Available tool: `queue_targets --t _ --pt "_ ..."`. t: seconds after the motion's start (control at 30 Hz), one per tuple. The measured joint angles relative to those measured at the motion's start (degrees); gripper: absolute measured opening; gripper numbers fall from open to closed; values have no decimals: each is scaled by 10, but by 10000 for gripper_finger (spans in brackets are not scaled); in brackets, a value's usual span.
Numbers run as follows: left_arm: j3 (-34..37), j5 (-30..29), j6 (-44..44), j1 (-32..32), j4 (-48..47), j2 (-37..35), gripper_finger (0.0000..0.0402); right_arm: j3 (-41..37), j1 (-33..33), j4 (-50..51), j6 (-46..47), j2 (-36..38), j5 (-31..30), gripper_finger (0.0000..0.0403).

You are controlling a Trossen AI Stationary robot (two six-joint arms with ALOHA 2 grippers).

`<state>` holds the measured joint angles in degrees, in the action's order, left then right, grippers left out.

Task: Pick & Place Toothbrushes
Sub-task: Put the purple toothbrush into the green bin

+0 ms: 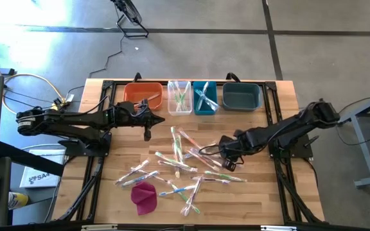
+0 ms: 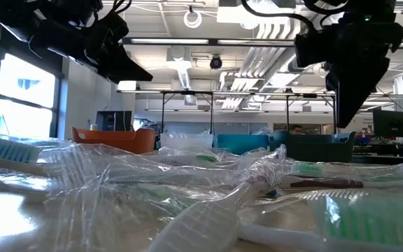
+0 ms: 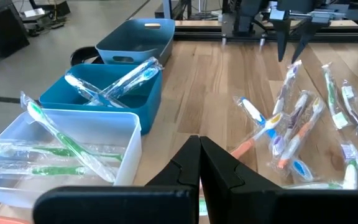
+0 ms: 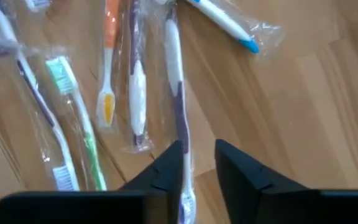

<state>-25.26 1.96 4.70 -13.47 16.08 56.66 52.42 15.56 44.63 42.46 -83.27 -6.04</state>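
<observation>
Toothbrushes in clear shiny wrappers, thin sticks with pink, green, blue and white handles, lie scattered across the middle of the pale wooden surface, as we see from above. A few more rest in bins along the far edge: green-handled ones in the clear plastic bin, blue ones in the small teal bin. Flanking these stand an orange bin and a larger dark teal bin.

The right gripper hangs at the right edge of the scatter. In its wrist view we find its fingers parted a little, straddling a wrapped purple-and-white toothbrush that lies on the wood; we cannot tell whether they touch it.

The left gripper hovers near the orange bin, its fingers pressed together and holding nothing.

A magenta cloth lump sits at the near edge of the surface.
</observation>
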Motion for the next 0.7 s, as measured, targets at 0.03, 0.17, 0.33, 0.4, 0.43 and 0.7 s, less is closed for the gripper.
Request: queue_targets --t 0.03,0.17,0.33,0.4,0.43,0.7 --pt "0 0 0 0 0 0 0 0 1 1 0 -3 4 105" --pt "0 0 0 0 -1 0 0 0 12 5 0 -21 18 146" --pt "0 0 0 0 -3 0 0 -1 27 2 0 -69 19 164" --pt "0 0 0 0 -5 0 0 -1 32 6 0 -92 19 165" --pt "0 0 0 0 -5 0 0 -1 33 7 0 -103 18 164" --pt "0 0 0 0 -7 0 0 2 33 14 -5 -150 20 149"
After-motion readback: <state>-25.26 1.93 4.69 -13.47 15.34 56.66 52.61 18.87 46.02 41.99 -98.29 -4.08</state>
